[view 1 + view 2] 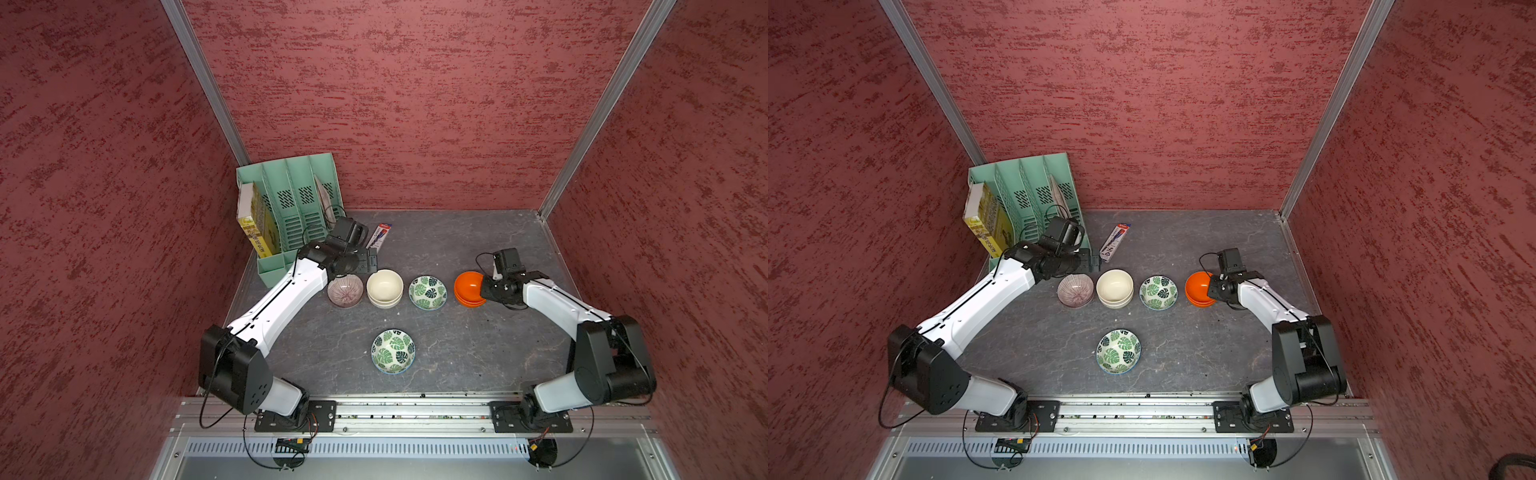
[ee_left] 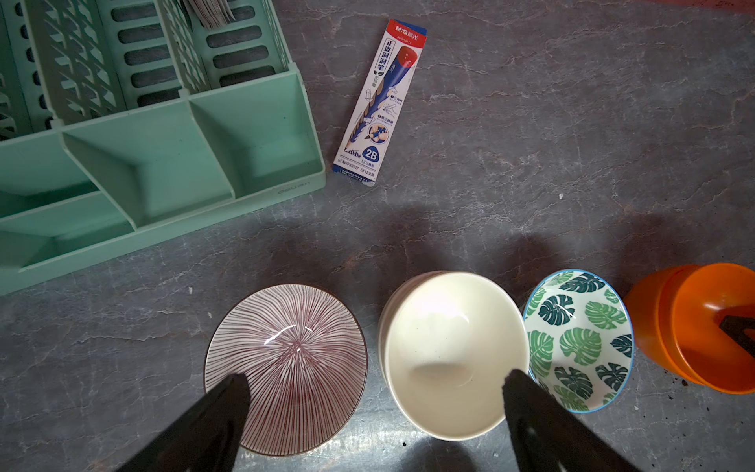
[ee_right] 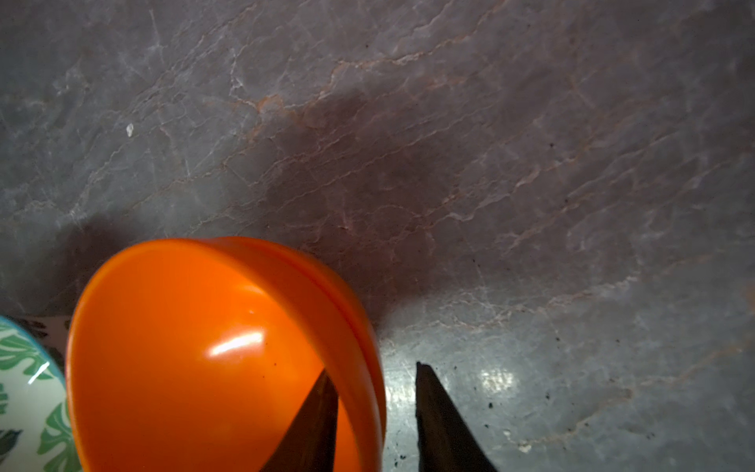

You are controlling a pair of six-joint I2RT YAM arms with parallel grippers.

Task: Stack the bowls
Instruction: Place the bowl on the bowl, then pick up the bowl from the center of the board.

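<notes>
The right fingers (image 3: 437, 417) stand apart astride the rim of the orange stack (image 3: 196, 351), one inside the top bowl and one outside with a gap, so nothing is pinched. The left fingers (image 2: 539, 421) hang spread wide over the purple bowl (image 2: 286, 367) and cream stack (image 2: 449, 351). One leaf bowl (image 1: 427, 292) sits between the two pairs of fingers. Its twin (image 1: 392, 351) rests alone on the desk (image 1: 478, 353), towards the arm bases from both pairs and seemingly a little nearer the left fingers. Being round, it has no long axis; its mouth faces up.

Striped bowl (image 1: 345, 294) half under left arm (image 1: 282, 299); perhaps stacked.
</notes>
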